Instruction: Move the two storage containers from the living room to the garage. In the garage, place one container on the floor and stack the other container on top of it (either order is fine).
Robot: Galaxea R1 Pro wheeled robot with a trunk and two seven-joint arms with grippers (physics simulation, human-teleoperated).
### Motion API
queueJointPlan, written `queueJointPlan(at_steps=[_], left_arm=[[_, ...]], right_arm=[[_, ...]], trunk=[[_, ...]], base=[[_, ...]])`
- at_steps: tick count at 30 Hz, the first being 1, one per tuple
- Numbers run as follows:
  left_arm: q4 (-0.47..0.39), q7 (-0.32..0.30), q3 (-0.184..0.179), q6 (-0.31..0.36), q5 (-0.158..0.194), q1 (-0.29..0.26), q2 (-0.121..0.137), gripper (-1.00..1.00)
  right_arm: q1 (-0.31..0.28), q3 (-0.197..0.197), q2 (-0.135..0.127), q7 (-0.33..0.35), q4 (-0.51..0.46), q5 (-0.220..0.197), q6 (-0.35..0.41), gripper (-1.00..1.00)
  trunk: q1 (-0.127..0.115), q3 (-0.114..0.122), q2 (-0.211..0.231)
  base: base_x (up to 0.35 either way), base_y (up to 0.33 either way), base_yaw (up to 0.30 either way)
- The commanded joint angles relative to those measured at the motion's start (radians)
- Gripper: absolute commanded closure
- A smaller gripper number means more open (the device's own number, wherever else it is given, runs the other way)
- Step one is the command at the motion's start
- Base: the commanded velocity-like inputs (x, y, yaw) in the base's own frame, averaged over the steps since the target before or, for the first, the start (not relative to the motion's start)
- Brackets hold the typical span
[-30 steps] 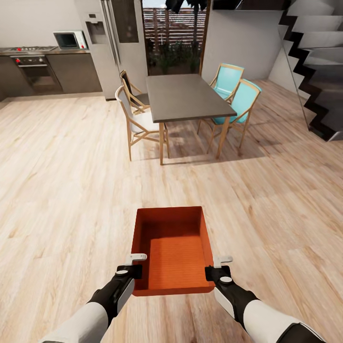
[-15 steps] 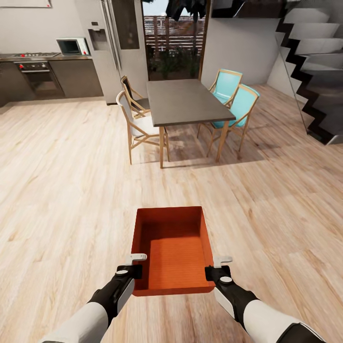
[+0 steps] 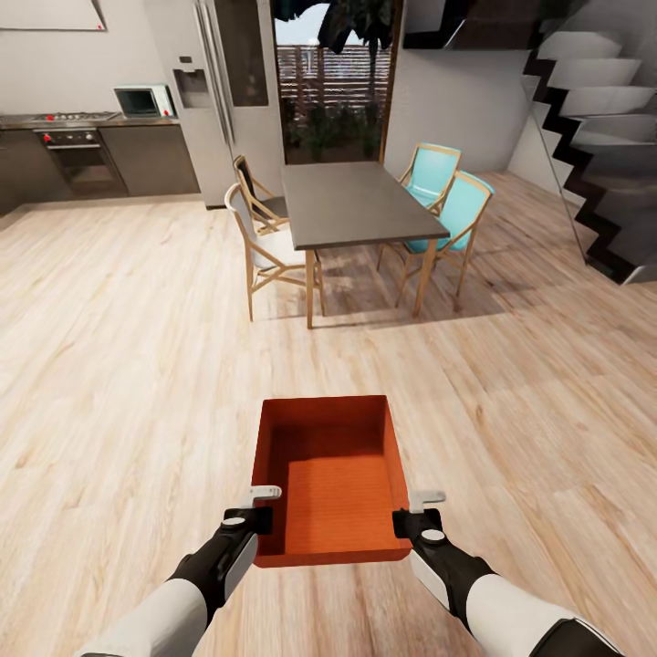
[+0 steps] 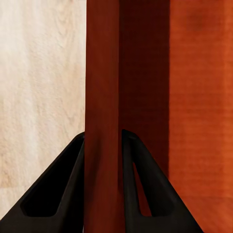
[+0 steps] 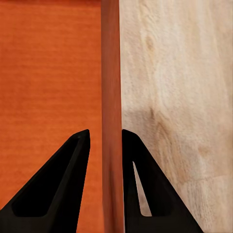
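One orange-red storage container (image 3: 330,479), open-topped and empty, hangs level in front of me above the light wood-plank floor (image 3: 128,365). My left gripper (image 3: 258,518) is shut on its left wall near the near corner. My right gripper (image 3: 406,522) is shut on its right wall. In the left wrist view, the black fingers (image 4: 58,194) clamp the thin orange wall (image 4: 103,97) from both sides. The right wrist view has the same clamp, with fingers (image 5: 58,189) on either side of the wall (image 5: 110,97).
Ahead stands a grey dining table (image 3: 351,203) with two turquoise chairs (image 3: 456,214) and two wooden chairs, one white-seated and one dark-seated. A kitchen counter with oven (image 3: 78,155) and a fridge (image 3: 219,82) line the back left. A staircase (image 3: 593,119) rises at the right.
The whole view has shifted: table, kitchen and stairs sit slightly lower and more of the back wall shows, so the camera moved. Container and both grippers hold the same pose.
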Motion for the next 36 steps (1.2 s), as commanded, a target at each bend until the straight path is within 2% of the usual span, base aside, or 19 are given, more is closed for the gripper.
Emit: queueJointPlan(at_steps=[1, 36], left_arm=[[-0.005, 0.01, -0.002, 0.007, -0.005, -0.001, 0.014, 1.0], [-0.005, 0.01, -0.003, 0.007, -0.005, -0.001, 0.014, 1.0]], right_arm=[[0.0, 0.013, -0.013, -0.009, 0.049, -0.021, -0.003, 1.0], [0.0, 0.013, -0.013, -0.009, 0.049, -0.021, -0.003, 1.0]], trunk=[[0.0, 0.001, -0.001], [0.0, 0.043, -0.001]], base=[[0.0, 0.0, 0.0], [0.0, 0.0, 0.0]])
